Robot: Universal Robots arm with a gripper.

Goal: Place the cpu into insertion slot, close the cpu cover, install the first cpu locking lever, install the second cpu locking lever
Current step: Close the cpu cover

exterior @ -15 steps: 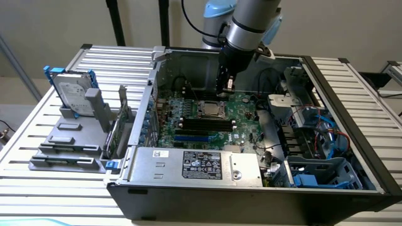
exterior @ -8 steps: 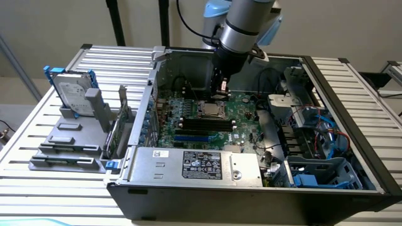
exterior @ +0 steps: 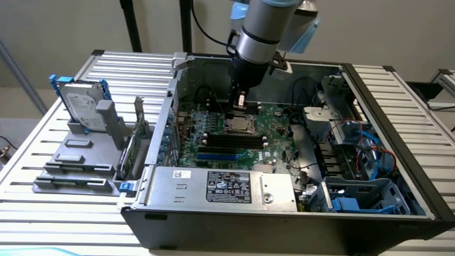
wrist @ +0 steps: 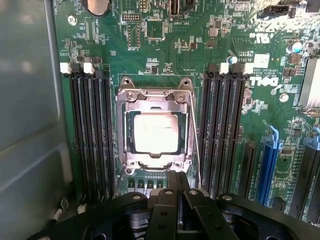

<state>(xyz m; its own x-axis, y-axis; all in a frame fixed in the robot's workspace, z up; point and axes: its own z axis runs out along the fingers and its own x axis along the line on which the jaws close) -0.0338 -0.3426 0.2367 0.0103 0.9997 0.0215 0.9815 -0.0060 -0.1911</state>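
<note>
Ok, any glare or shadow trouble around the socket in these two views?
Wrist view: the cpu glares almost white, print washed out; the cpu cover around it reads fine. Exterior view: even light, the case interior dimmer, no glare.

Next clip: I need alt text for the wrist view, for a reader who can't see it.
A silver chip sits in its square socket on a green circuit board, with a silver metal cover frame lying over its edges. Long black memory slots run along both sides of the socket. The shut black gripper hangs close to one edge of the socket.
</note>
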